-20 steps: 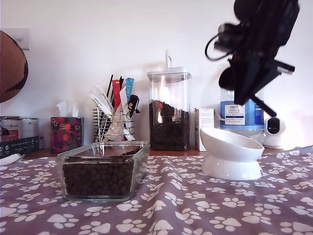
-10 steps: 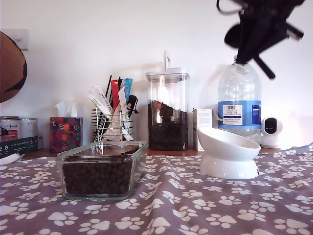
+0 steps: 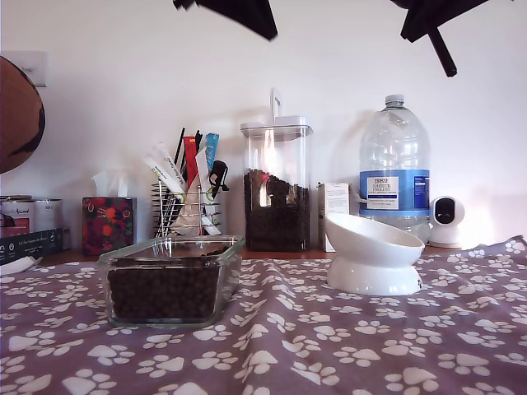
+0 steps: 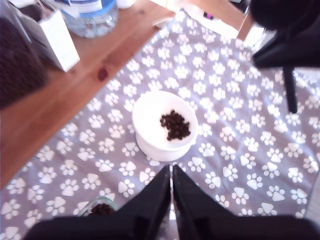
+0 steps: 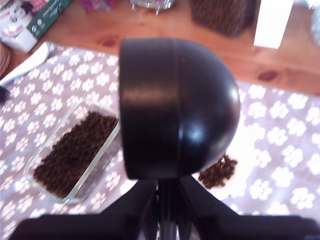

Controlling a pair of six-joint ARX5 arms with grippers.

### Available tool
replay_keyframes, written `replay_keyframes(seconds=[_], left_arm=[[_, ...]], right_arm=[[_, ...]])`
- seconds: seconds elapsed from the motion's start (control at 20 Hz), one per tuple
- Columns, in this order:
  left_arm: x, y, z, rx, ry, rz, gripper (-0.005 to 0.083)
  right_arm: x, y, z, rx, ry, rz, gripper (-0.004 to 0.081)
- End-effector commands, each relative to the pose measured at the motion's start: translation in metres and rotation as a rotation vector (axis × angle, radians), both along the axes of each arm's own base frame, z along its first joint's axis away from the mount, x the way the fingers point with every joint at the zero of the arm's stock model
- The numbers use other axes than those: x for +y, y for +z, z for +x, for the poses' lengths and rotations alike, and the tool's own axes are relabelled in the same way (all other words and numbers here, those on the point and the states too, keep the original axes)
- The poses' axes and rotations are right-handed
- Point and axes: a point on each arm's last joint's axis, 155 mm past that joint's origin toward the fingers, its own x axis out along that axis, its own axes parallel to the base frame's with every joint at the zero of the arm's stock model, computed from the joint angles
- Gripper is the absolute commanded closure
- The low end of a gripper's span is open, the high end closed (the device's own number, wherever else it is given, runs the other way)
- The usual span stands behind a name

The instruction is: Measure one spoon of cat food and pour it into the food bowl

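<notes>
My second arm risen since earlier frame, clearing food bowl (image 4: 165, 125). Cat food (image 4: 175, 125) sits inside it. My second gripper (image 5: 167, 200) fingers clenched on spoon (image 5: 175, 107), cup inverted. My first gripper (image 4: 171, 192) fingers clenched, empty.

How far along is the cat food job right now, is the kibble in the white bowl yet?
The pour looks done: a small pile of cat food lies in the food bowl. My second gripper holds the spoon by its handle, cup turned over, high above the table. My first gripper is shut and empty. Left: probably putting the spoon down.
</notes>
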Motion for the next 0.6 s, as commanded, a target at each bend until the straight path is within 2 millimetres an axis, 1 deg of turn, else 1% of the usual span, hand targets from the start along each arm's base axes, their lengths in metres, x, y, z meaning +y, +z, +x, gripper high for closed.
replay_keyframes(seconds=[0.0, 0.1, 0.15, 0.25, 0.4, 0.45, 0.55], left_arm=[[-0.004, -0.025, 0.013, -0.01, 0.007, -0.007, 0.0794], [0.0, -0.042, 0.028, -0.031, 0.032, -0.022, 0.0794], [0.002, -0.048, 0.035, -0.045, 0.042, -0.032, 0.0794], [0.008, -0.047, 0.049, -0.078, 0.064, -0.057, 0.0794], [0.013, -0.035, 0.062, -0.112, 0.071, -0.103, 0.0794], [0.014, -0.033, 0.064, -0.115, 0.067, -0.114, 0.0794], [0.013, -0.038, 0.06, -0.104, 0.029, -0.12, 0.0794]], right_arm=[[0.004, -0.002, 0.004, -0.03, 0.004, -0.012, 0.0781], [0.01, 0.008, 0.011, -0.082, 0.015, 0.002, 0.0781], [0.015, 0.014, 0.014, -0.113, 0.024, 0.01, 0.0781], [0.023, 0.022, 0.016, -0.148, 0.042, 0.021, 0.0781], [0.027, 0.016, 0.015, -0.129, 0.047, 0.022, 0.0781], [0.027, 0.014, 0.014, -0.122, 0.045, 0.022, 0.0781], [0.025, 0.008, 0.013, -0.104, 0.036, 0.014, 0.0781]])
